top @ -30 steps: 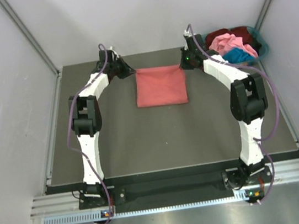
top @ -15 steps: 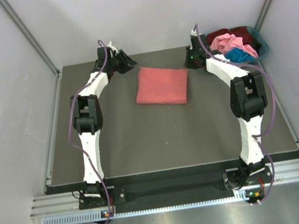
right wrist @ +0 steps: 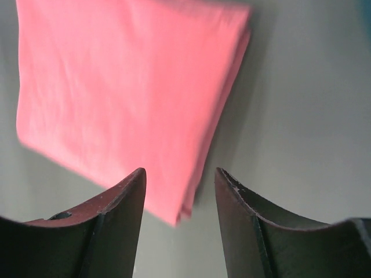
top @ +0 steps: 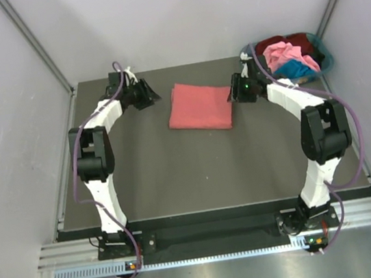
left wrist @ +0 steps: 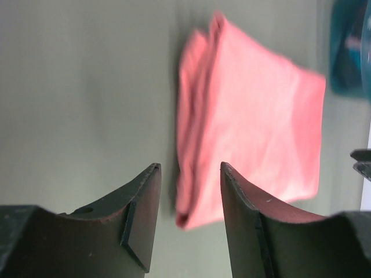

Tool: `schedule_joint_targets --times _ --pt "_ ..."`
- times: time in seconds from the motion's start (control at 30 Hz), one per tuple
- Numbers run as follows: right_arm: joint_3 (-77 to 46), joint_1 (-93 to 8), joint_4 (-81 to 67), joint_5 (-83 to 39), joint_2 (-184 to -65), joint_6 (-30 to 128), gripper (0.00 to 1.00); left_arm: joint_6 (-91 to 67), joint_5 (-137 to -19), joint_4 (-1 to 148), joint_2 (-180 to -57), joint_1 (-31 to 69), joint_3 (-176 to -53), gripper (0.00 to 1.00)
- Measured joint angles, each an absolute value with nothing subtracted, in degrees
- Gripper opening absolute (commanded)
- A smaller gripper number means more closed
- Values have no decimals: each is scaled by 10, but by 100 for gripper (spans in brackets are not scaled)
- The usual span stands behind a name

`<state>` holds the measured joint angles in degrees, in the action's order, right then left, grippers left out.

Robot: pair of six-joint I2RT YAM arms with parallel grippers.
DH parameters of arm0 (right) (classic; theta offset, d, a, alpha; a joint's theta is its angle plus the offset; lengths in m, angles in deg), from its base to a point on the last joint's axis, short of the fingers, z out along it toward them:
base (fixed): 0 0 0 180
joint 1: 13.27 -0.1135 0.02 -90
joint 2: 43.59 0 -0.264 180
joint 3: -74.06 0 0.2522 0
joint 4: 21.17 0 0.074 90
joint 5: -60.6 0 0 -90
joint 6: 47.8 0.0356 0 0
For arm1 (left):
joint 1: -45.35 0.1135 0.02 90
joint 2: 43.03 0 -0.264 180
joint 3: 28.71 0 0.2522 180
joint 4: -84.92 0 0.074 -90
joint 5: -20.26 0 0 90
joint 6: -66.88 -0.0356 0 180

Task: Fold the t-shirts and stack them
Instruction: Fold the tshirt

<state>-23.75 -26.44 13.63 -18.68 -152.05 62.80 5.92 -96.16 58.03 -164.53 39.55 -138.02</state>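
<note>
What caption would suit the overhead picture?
Left pincer and right pincer, both open, flank a folded salmon t-shirt; more shirts in a teal basket.

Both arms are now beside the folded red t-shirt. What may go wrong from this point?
1. The right gripper is open, close to the layered edge of the folded salmon-red t-shirt. A low sideways move may catch a layer and undo the fold.
2. The pink t-shirt lies bunched with others in the teal basket. Picking it up may drag a second one out.
</note>
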Motion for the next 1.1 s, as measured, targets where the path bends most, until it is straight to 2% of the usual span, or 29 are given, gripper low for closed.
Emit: schedule_joint_targets --times 0.2,0.43,0.6,0.67,0.73,0.77,0.83,0.97,1.1 --pt "-152 -266 134 -134 -1489 605 53 37 -979 582 -1624 368 -1300 50" --pt "-140 -267 119 -68 -1534 573 52 32 -969 579 -1627 356 -1262 48" --pt "-136 -267 103 -37 -1562 567 46 31 -963 589 -1634 358 -1262 43" --pt "-135 -267 92 -27 -1566 567 37 31 -963 591 -1645 358 -1262 37" --pt "-131 -267 80 -18 -1567 567 34 33 -969 593 -1654 358 -1263 26" --pt "-127 -267 76 -15 -1567 567 31 33 -969 596 -1655 359 -1263 13" --pt "-123 -266 70 -11 -1567 567 29 32 -969 595 -1655 359 -1263 0" --pt "-104 -264 47 -1 -1566 570 24 31 -969 595 -1658 359 -1263 0" --pt "-79 -258 23 18 -1557 579 24 43 -966 591 -1659 359 -1260 0"
